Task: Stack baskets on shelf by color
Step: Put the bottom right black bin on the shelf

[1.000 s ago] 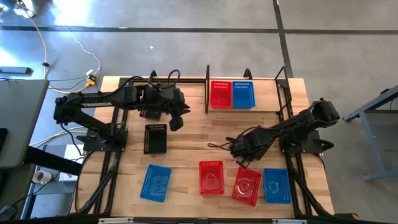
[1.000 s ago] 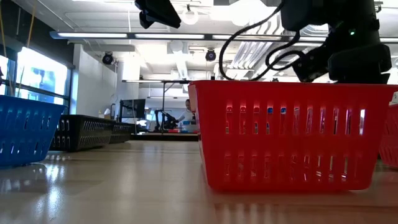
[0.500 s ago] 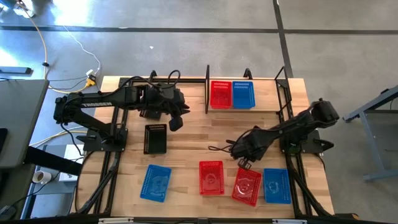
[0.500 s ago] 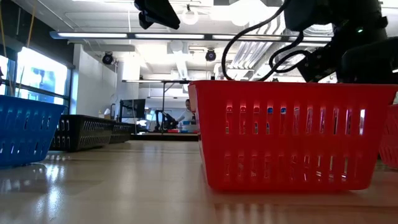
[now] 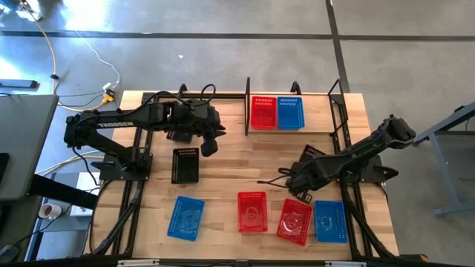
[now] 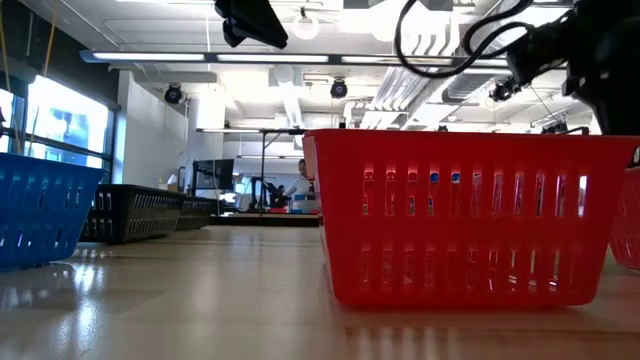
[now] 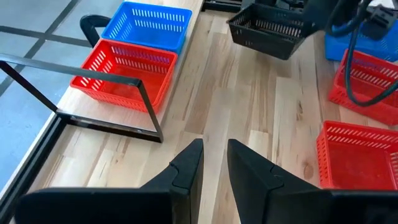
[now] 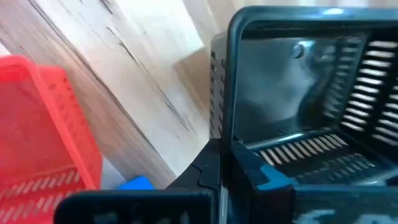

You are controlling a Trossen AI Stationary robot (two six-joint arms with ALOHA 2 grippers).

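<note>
My right gripper (image 5: pixel 299 180) stands over the middle right of the table, shut on a black basket (image 7: pixel 267 28) whose mesh inside fills the right half of the right wrist view (image 8: pixel 298 93). The arm hides part of that basket in the high view. The shelf (image 5: pixel 247 115) at the far edge holds a red basket (image 5: pixel 263 113) and a blue basket (image 5: pixel 290 113) side by side on its wood base. My left gripper (image 7: pixel 214 163) hangs above the table's left half, open by a narrow gap with nothing in it. Another black basket (image 5: pixel 185 165) rests on the table below it. My right gripper pinches the upper rim of one wall (image 8: pixel 219 134) of the black basket near a corner, one finger inside and one outside. The fingers come from above, pointing down. The basket hangs below them, mouth up; a shadow on the wood beside it suggests it is lifted slightly.
A row of baskets lies along the near edge: blue (image 5: pixel 185 217), red (image 5: pixel 252 211), a skewed red one (image 5: pixel 295 221) and blue (image 5: pixel 329 221). Bare wood lies between this row and the shelf. Black arm frames run along both table sides.
My right arm has risen and swung toward the table's right edge; in the low view its wrist has moved up and out toward the picture's right. My left arm and the baskets on the table have kept still.
</note>
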